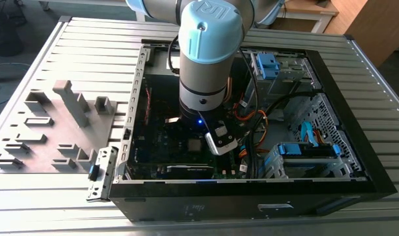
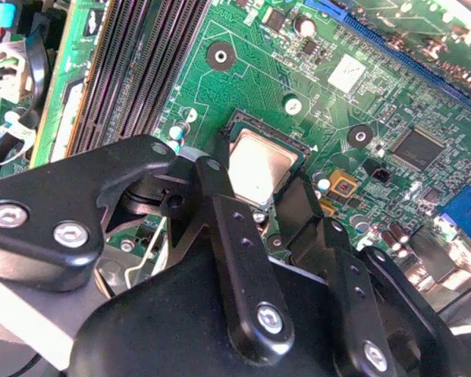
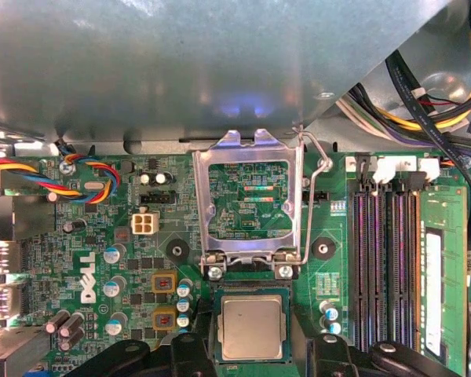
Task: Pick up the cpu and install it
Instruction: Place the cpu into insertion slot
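The cpu (image 3: 251, 326), a small square chip with a silver-grey top, lies level over the socket of the green motherboard (image 3: 141, 236); it also shows in the second wrist view (image 2: 259, 161). My gripper (image 3: 253, 349) straddles it, and its black fingers (image 2: 220, 204) rest against two opposite edges of the chip. Whether the chip sits fully down in the socket cannot be told. The socket's metal frame (image 3: 202, 204) stands swung open just beyond the chip, and its wire lever (image 3: 314, 157) is raised. In the exterior view my arm (image 1: 202, 73) reaches down into the open computer case (image 1: 252, 196).
Long black memory slots (image 3: 385, 267) run beside the socket. Bundled cables (image 3: 424, 102) and a metal case wall (image 3: 180, 63) lie past the open frame. A grey fixture block (image 1: 55, 128) stands on the slatted table at the exterior view's left. Drive bays with blue parts (image 1: 304, 150) fill the case's right side.
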Motion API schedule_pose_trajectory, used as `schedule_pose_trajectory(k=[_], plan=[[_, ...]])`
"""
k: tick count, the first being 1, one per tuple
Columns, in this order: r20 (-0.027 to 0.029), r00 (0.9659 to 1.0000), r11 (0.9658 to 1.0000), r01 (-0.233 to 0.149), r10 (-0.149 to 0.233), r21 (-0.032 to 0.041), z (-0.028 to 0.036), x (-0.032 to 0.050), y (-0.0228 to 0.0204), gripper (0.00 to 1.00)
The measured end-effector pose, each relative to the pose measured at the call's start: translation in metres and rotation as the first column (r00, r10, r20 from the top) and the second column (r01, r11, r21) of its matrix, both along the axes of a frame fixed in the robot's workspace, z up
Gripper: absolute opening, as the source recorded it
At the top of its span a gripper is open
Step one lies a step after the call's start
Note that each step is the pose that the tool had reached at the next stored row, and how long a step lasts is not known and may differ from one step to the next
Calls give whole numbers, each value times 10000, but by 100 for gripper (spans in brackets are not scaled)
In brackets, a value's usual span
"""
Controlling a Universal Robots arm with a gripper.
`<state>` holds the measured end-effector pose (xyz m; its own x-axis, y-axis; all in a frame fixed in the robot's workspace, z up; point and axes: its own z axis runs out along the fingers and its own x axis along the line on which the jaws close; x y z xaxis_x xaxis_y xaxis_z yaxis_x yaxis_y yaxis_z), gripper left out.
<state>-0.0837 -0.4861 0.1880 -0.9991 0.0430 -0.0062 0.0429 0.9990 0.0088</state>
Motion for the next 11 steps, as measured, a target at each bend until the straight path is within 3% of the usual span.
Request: schedule_pose_trajectory(k=[5,6,11], plan=[[3,10000,10000,-3,3,7,-2,2,1,49],[1,10000,10000,-2,2,7,-2,1,0,55],[0,10000,10000,0,0,6,3,0,0,55]])
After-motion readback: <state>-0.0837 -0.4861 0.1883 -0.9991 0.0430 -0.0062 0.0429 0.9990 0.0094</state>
